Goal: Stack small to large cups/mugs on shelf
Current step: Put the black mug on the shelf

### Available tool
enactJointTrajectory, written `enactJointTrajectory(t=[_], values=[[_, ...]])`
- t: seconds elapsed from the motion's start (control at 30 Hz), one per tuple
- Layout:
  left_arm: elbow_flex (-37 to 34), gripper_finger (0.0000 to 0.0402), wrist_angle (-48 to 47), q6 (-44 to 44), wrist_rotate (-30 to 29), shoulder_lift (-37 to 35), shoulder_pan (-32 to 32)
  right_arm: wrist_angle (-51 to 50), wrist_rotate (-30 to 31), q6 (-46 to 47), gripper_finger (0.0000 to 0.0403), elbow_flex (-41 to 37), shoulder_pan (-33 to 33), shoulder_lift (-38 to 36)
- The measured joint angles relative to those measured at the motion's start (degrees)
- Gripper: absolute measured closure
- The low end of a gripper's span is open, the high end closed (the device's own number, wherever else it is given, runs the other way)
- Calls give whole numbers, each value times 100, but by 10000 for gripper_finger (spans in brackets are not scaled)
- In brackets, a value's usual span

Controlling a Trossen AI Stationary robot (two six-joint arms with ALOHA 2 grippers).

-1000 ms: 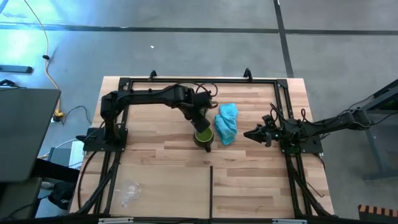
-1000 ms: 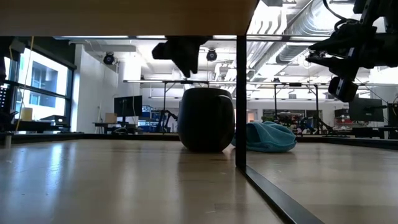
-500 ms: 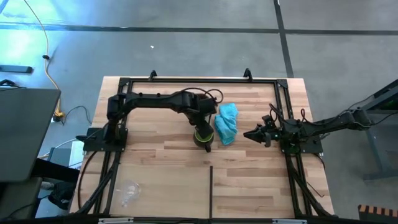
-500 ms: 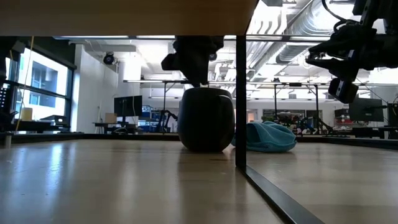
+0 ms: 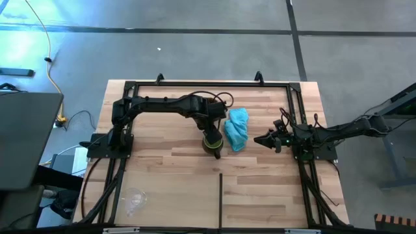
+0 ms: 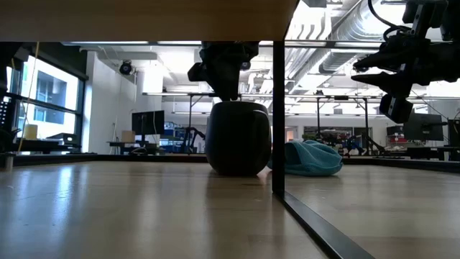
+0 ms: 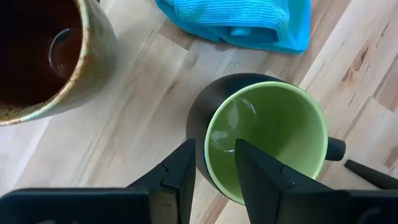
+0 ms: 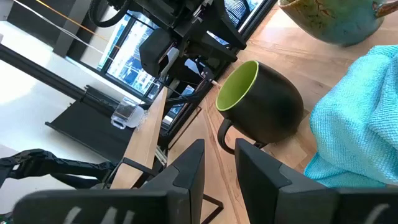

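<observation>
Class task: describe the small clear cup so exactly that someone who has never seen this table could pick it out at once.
Start at the pale wooden table in the high view and go to its near left corner, beside the black frame rail. There lies the tiny clear see-through cup, alone, far from the green-lined dark mug and the light-blue cloth at the centre. It is the only transparent vessel.

Overhead even, bright | low view backlit — silhouettes, perhaps underexposed

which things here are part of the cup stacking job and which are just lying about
Part of the job:
green mug
brown mug
clear cup
wooden shelf
left pincer, poised at the green mug's rim

Just lying about:
blue cloth
right pincer, waiting beside the cloth
</observation>
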Motion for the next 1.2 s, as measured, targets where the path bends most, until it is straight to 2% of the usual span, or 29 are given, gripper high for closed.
enactJointTrajectory(t=[0.37, 1.2], values=[[0, 300, -20, 402, 2, 0, -2, 0, 0, -3, 322, 0, 0, 0], [2, 300, -28, 81, 192, 280, -13, 2, 0, -3, 322, 0, 0, 9]])
